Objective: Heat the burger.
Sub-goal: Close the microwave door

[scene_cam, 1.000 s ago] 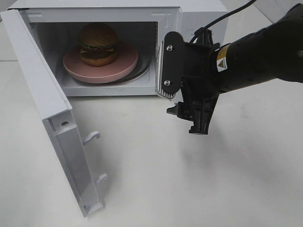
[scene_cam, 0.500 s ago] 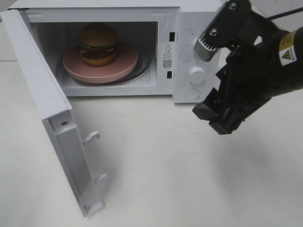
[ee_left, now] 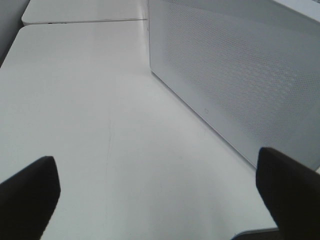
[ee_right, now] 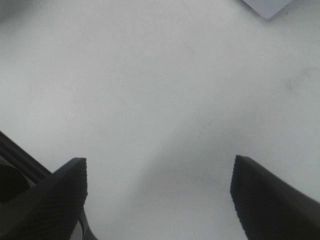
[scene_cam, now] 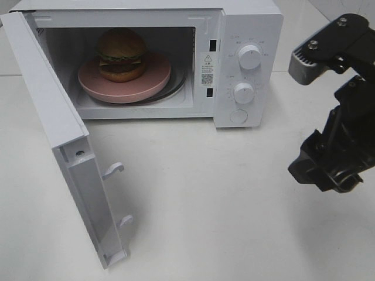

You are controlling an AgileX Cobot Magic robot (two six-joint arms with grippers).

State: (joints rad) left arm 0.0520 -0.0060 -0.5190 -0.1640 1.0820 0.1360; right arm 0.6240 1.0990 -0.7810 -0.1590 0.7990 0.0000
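The burger [scene_cam: 121, 54], with its brown bun, lettuce and cheese, sits on a round pink plate [scene_cam: 155, 79] inside the white microwave [scene_cam: 249, 23], whose door [scene_cam: 70, 146] hangs wide open to the left. My right gripper [scene_cam: 325, 175] hovers over the table to the right of the microwave, pointing down, well clear of the burger. Its jaws are open and empty in the right wrist view [ee_right: 160, 200]. My left gripper [ee_left: 157, 195] is open with nothing between its fingers, well above the table beside the microwave's perforated side wall [ee_left: 240, 75]. It does not appear in the exterior view.
Two knobs [scene_cam: 249, 57] and a round button [scene_cam: 238, 116] are on the microwave's control panel. The open door juts toward the table's front left, latch hooks [scene_cam: 112, 170] sticking out. A white corner [ee_right: 267, 6] shows at the edge of the right wrist view.
My right arm has pulled back from in front of the microwave opening and swung right, uncovering the control panel. The burger, plate and door have not moved.
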